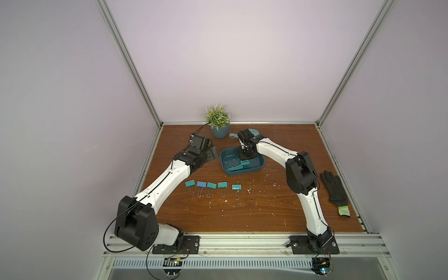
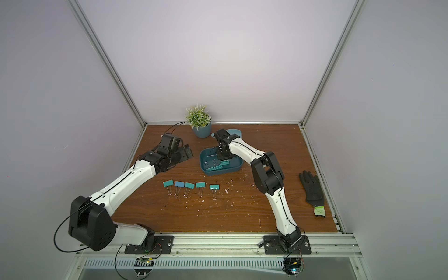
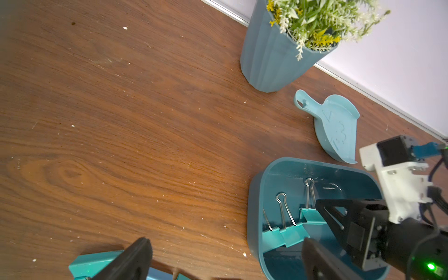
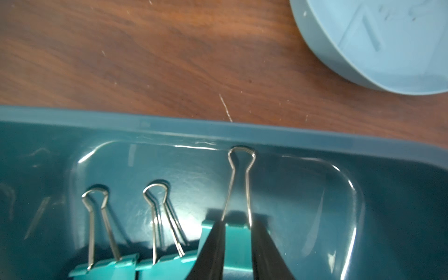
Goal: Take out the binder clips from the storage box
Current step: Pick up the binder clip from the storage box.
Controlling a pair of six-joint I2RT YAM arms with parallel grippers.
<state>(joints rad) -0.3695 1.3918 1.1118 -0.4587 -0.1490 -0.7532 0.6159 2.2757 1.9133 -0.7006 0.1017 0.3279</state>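
Observation:
The dark teal storage box sits mid-table and holds three teal binder clips. My right gripper reaches down into it. Its fingers are closing around the teal body of the rightmost clip. The other two clips lie beside it. Several clips, one of them blue, lie in a row on the table in front of the box. My left gripper hangs open and empty, left of the box.
A potted plant stands at the back wall. A light blue dustpan lies behind the box. A black glove lies at the right edge of the table.

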